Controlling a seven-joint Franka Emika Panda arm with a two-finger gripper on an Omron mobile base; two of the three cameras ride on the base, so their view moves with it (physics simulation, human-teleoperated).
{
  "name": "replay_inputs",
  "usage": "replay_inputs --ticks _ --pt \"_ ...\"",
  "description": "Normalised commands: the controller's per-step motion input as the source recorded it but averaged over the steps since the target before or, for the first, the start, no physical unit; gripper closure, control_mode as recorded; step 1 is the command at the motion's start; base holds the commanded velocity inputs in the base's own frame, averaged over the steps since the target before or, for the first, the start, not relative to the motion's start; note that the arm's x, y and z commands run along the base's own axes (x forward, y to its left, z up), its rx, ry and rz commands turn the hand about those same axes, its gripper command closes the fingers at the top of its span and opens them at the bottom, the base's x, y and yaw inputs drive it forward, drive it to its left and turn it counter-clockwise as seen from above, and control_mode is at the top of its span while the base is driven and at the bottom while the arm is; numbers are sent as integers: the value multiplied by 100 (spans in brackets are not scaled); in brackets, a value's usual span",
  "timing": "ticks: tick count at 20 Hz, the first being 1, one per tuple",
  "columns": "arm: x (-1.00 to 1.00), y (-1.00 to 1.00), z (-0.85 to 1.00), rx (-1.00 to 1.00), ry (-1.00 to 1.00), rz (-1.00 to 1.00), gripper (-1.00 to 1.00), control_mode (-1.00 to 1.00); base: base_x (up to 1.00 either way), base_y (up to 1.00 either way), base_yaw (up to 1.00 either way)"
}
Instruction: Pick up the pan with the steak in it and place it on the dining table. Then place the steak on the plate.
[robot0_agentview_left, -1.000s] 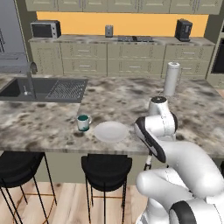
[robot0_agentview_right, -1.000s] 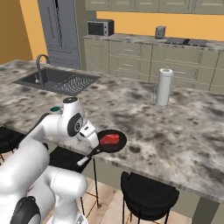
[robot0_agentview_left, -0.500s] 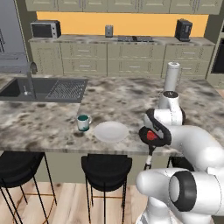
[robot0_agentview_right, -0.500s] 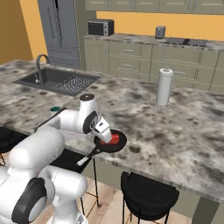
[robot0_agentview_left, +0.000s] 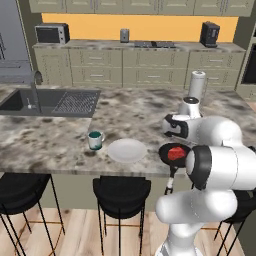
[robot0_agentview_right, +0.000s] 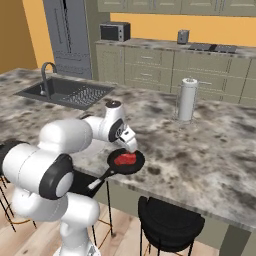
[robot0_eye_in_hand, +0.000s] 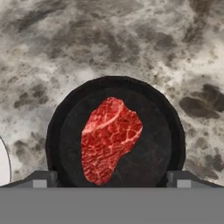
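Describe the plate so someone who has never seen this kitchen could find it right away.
Start at the long marble dining table with black stools tucked under its near edge. Along that edge sit a small teal mug, then the plate, then a black pan holding a red steak. The plate is the flat, pale, empty disc between them.

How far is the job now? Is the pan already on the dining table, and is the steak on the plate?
Done: the pan sits on the dining table, its handle over the near edge. In hand: the open gripper hovers over the steak, which lies in the pan, holding nothing. Left: grasp the steak and set it on the plate, which lies bare beside the pan.
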Motion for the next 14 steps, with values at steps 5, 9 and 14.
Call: replay_inputs --ticks 5,9,14 --pt "1 0 -2 0 0 0 -100 -100 0 0 0" --pt "0 0 -21 0 0 0 -100 -100 0 0 0" --pt "0 2 -29 0 0 0 -100 -100 0 0 0"
